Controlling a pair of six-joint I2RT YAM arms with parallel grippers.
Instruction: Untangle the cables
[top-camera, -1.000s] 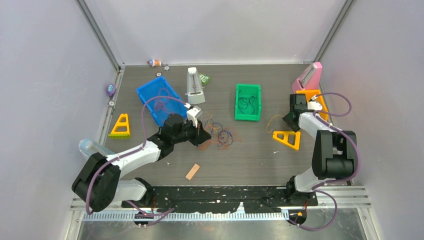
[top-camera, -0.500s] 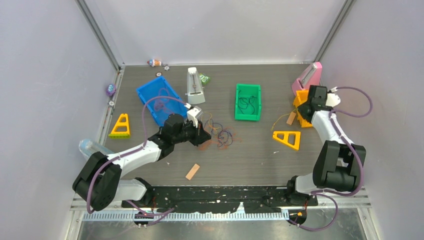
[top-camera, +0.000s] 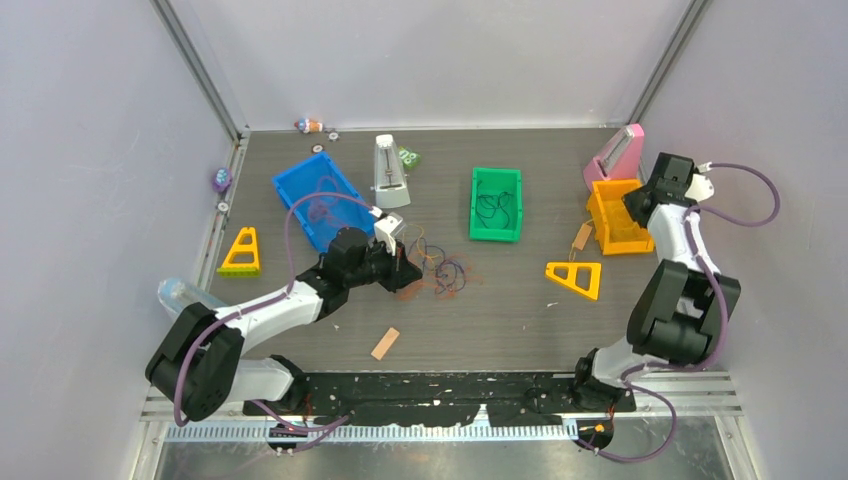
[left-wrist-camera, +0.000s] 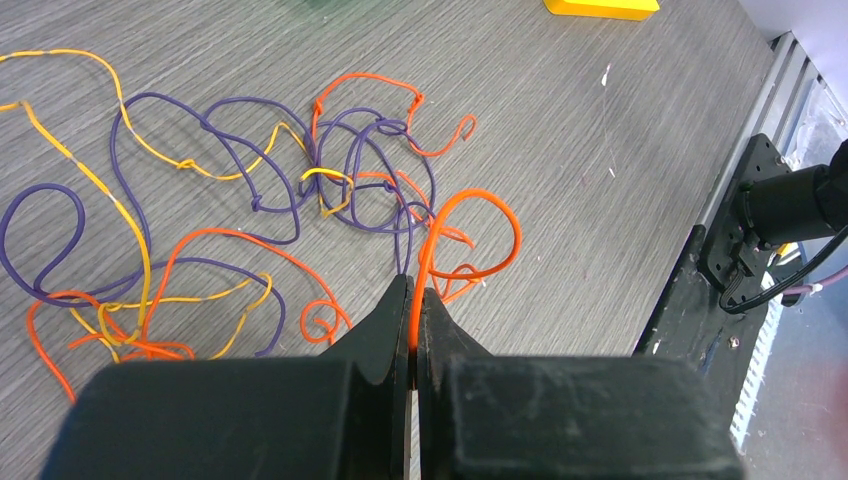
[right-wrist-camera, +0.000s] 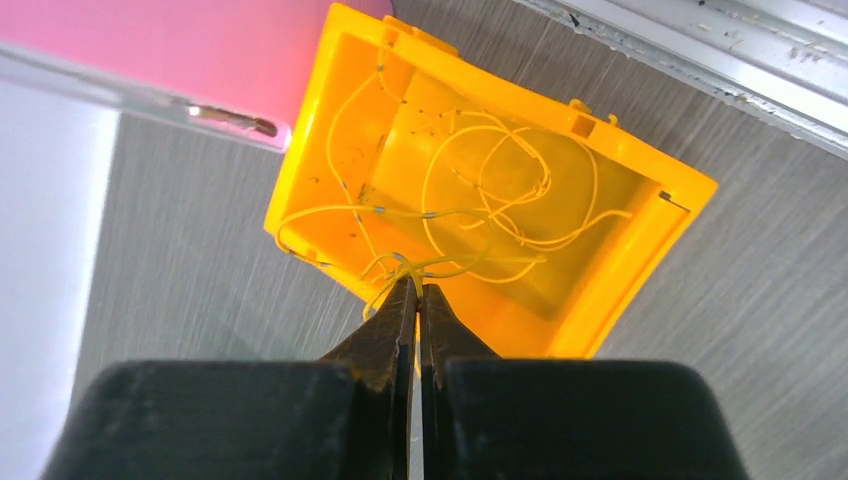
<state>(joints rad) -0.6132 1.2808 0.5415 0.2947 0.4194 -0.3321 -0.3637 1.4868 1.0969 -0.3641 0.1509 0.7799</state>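
A tangle of thin cables (top-camera: 441, 272) lies mid-table: orange (left-wrist-camera: 470, 200), purple (left-wrist-camera: 200, 110) and yellow (left-wrist-camera: 90, 180) strands looped through one another. At the tangle's left edge my left gripper (top-camera: 405, 268) is low over the table. Its jaws (left-wrist-camera: 412, 295) are shut on an orange cable that rises in a loop from the tips. My right gripper (top-camera: 640, 205) is at the back right, over the orange bin (top-camera: 600, 215). In the right wrist view it (right-wrist-camera: 417, 288) is shut on a thin yellow cable (right-wrist-camera: 480, 200) that coils inside that bin (right-wrist-camera: 640, 270).
A green bin (top-camera: 474, 205) holds dark cables. A blue bin (top-camera: 300, 190) stands at back left, a white wedge (top-camera: 389, 172) beside it, a pink block (top-camera: 615, 152) behind the orange bin. Yellow triangles (top-camera: 575, 278) (top-camera: 241, 252) and tan sticks (top-camera: 385, 343) (top-camera: 581, 236) lie loose.
My right arm has swung from beside the yellow triangle back and right to the orange bin, and its jaws have closed. The left arm and the tangle have not moved.
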